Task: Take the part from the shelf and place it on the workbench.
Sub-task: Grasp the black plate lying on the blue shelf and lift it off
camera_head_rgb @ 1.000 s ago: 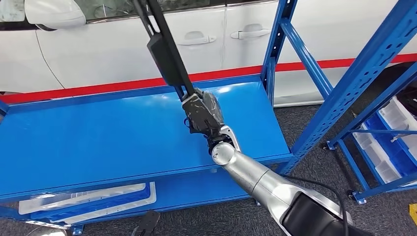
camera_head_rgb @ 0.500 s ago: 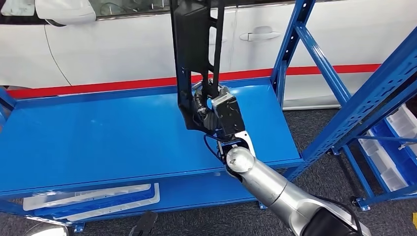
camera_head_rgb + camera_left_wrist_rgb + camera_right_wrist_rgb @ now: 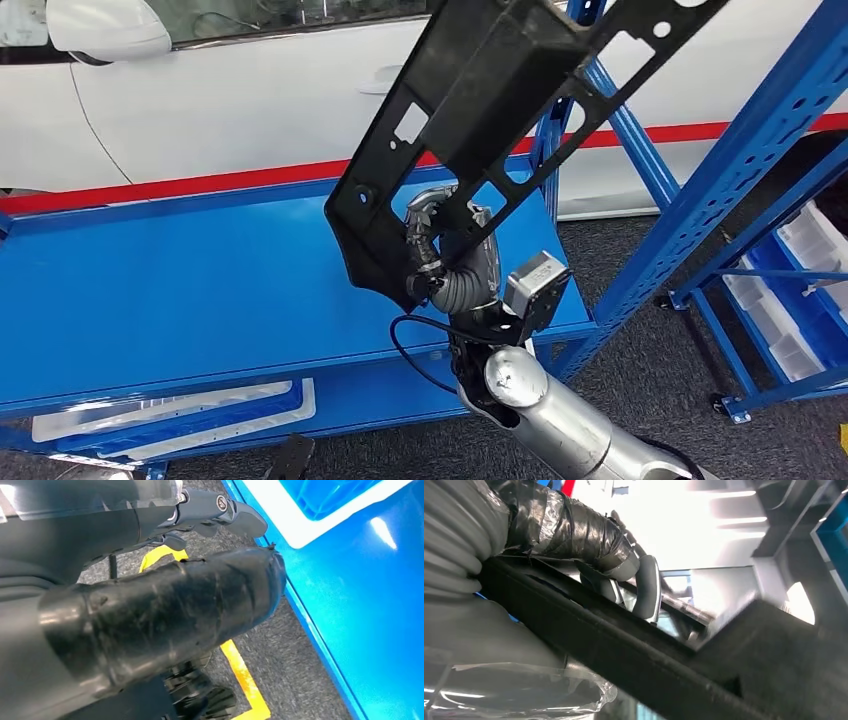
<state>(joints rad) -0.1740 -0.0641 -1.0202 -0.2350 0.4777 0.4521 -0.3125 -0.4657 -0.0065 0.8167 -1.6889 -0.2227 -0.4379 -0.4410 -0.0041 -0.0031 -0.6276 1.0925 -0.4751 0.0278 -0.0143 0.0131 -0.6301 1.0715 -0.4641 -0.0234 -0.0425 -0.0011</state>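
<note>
above blue shelf (image 3: pixel 200 290), right hand (image 3: pixel 450 250) grips black part (image 3: pixel 500 90).

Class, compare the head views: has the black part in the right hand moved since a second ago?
Yes. The black part has swung from a thin upright strip to a broad tilted face, leaning toward the blue upright, held in the right hand.

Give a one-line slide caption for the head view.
Right hand holds black part aloft above blue shelf.
</note>
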